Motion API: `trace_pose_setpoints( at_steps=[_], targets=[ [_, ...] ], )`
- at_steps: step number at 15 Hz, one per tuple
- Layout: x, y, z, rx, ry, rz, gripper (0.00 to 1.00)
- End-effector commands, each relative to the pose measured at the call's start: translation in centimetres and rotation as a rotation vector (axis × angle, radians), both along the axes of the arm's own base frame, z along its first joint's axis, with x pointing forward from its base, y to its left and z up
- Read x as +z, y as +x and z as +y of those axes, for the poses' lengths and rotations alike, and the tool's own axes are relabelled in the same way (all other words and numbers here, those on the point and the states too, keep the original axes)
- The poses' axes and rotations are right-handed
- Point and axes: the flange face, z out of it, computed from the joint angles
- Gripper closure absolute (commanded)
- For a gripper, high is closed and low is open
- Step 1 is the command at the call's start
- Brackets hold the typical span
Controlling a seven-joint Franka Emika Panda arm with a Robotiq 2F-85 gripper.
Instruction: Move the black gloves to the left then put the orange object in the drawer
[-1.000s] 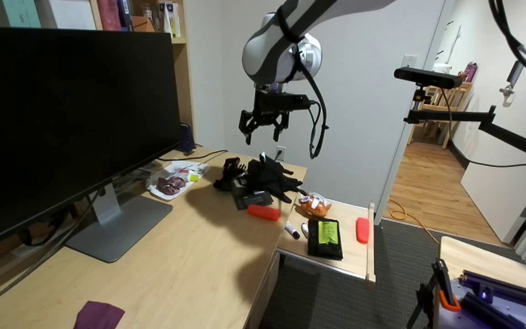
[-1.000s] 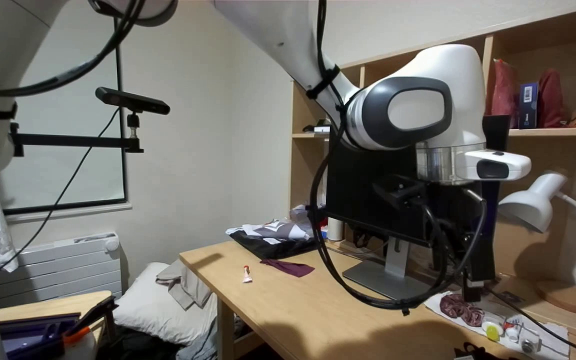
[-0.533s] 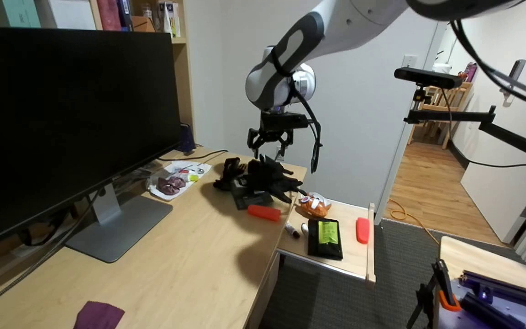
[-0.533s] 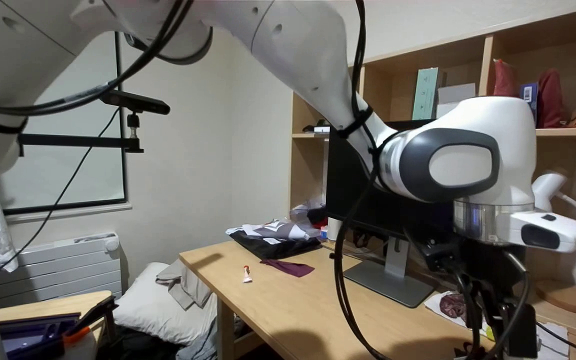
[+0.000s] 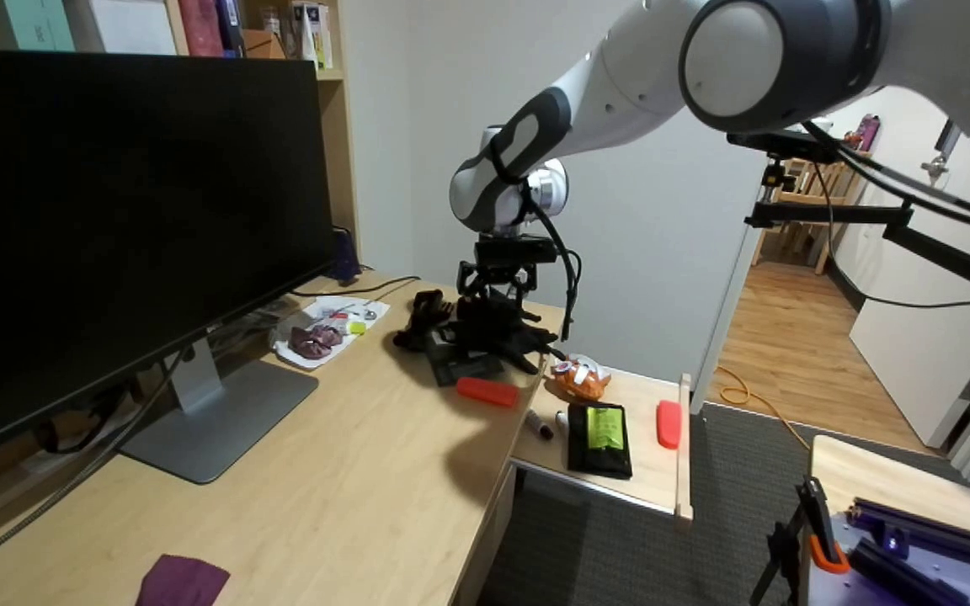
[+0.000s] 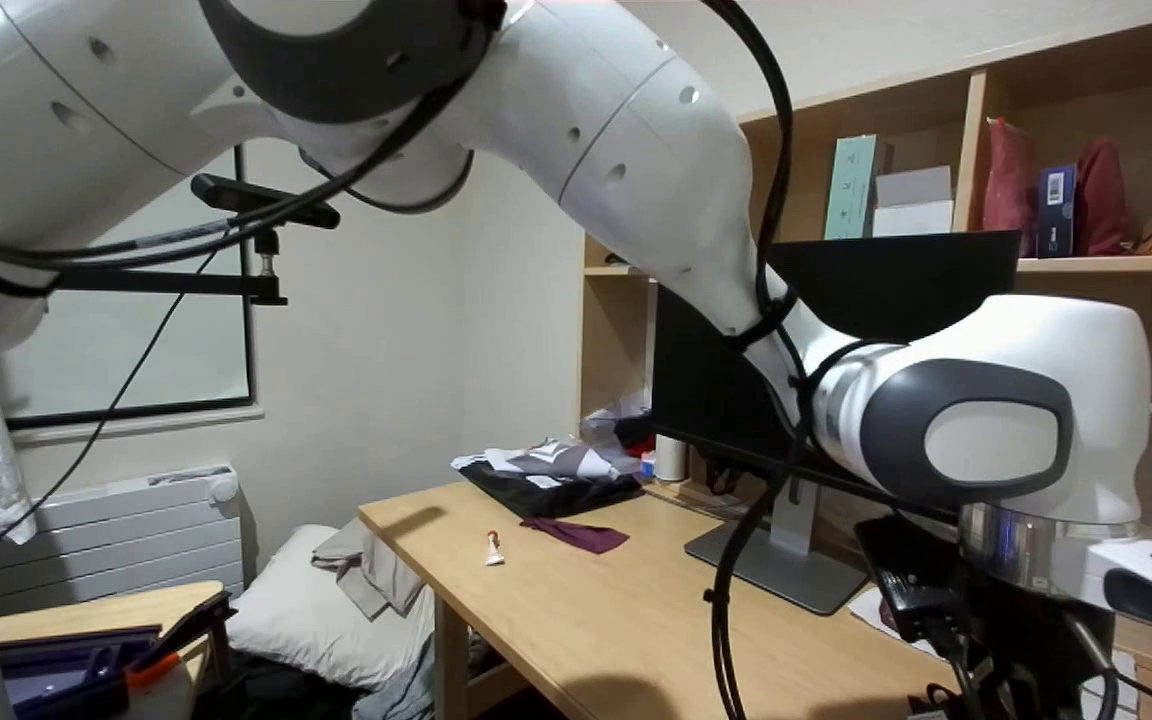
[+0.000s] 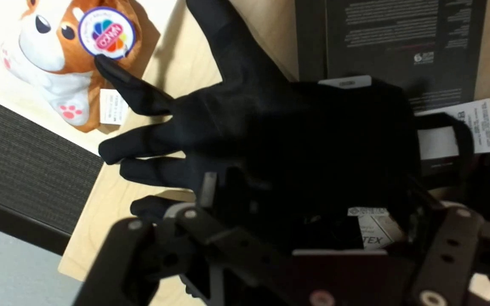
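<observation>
Our black claw (image 7: pixel 311 195) has its two jaws spread wide, just over part of the floppy black cloth gloves (image 7: pixel 223 121) on the light wood desk (image 5: pixel 359 454). We cannot tell if it touches them. We see the slim orange-red bar (image 5: pixel 487 392) on the desk too, near the gloves, apart from the claw.

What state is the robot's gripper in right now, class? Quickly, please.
Gripper: open, jaws spread over the black gloves, gripping nothing; contact with them cannot be told.
</observation>
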Motion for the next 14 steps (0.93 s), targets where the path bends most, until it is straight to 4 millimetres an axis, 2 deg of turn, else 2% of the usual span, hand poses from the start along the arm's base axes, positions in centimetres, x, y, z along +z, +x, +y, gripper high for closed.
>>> trace_pose_setpoints(
  at_steps=[1, 7, 14],
  targets=[
    [-1.3, 1.5, -0.5, 0.018, 0.006, 0.026, 0.00],
    [-2.9, 3.5, -0.3, 0.053, -0.024, -0.016, 0.00],
    [-4.3, 4.2, -0.4, 0.071, -0.007, 0.001, 0.00]
  ],
)
